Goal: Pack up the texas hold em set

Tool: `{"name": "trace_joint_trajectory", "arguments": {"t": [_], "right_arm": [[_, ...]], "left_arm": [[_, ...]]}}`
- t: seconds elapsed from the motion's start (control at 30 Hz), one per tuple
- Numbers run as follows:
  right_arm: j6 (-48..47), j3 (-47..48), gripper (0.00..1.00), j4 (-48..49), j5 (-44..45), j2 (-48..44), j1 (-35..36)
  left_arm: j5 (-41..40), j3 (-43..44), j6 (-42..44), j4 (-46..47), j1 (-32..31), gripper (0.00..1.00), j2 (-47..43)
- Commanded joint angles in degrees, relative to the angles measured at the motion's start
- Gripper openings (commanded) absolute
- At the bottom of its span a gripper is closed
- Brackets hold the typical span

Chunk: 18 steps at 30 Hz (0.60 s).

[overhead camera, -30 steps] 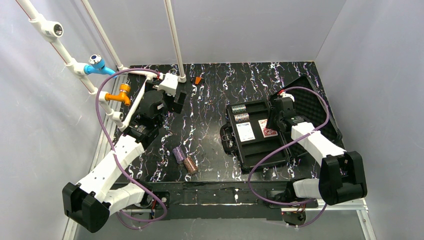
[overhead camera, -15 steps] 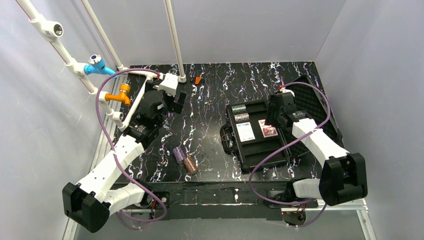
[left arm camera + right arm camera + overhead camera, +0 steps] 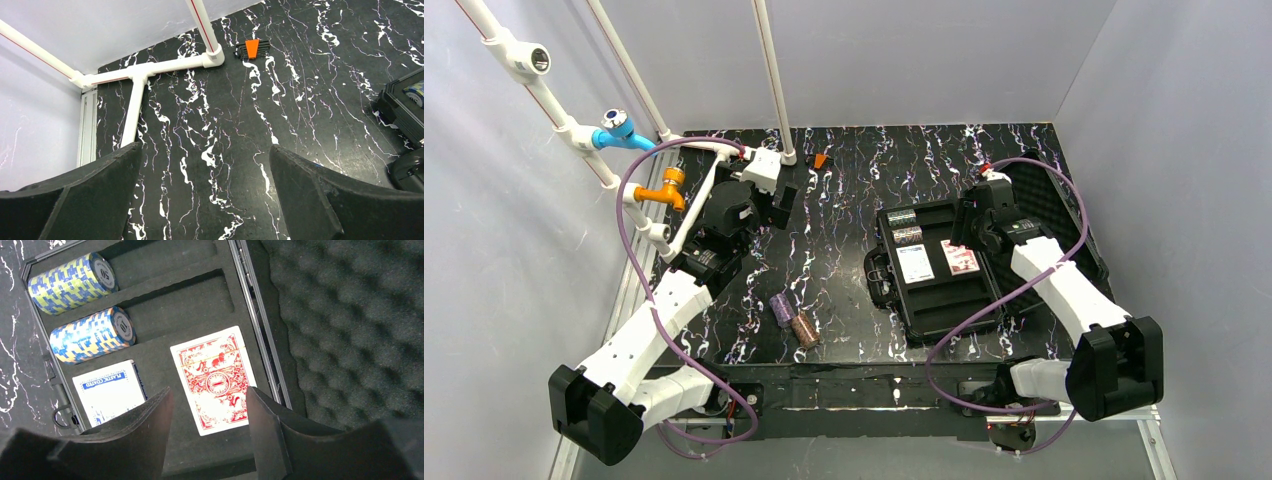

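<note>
Right gripper (image 3: 207, 396), wider now, above red deck (image 3: 215, 371) in case (image 3: 192, 300)

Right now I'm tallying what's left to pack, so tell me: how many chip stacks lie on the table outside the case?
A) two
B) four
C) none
A: the purple stack and the brown stack lie next to each other on the table, to the left of the open case in the top view.

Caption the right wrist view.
Open right gripper over red deck in case, beside blue deck and two chip stacks.
</note>
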Motion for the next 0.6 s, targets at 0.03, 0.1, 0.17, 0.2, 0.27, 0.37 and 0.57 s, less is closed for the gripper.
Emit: {"name": "trace_joint_trajectory", "arguments": {"t": [0.03, 0.1, 0.17, 0.2, 0.27, 0.37, 0.57], "right_arm": [[0.26, 1.46, 0.6, 0.62, -1.47, -1.61, 0.39], [0.66, 0.41, 0.57, 1.39, -2.27, -1.44, 0.39], [1.1, -0.71, 0.55, 2.0, -2.95, -1.1, 0.46], [1.21, -1.29, 0.54, 2.25, -3.07, -0.92, 0.47], [1.26, -2.38, 0.52, 2.85, -2.97, -0.45, 0.5], [1.56, -3.82, 0.51, 3.63, -2.87, 0.42, 0.47], [2.39, -6.42, 0.49, 4.97, -2.15, 2.45, 0.47]], "left_arm": [[0.3, 1.83, -0.16, -0.69, -0.29, 0.99, -0.59], [0.34, 1.81, -0.16, -0.64, -0.25, 0.99, -0.53], [0.31, 1.78, -0.17, -0.7, -0.31, 0.99, -0.54], [0.3, 1.79, -0.17, -0.65, -0.25, 0.99, -0.51], [0.3, 1.79, -0.05, -0.64, -0.23, 0.99, -0.5], [0.3, 1.77, -0.05, -0.65, -0.23, 0.99, -0.38], [0.3, 1.79, -0.08, -0.63, -0.27, 0.99, -0.41]]}}
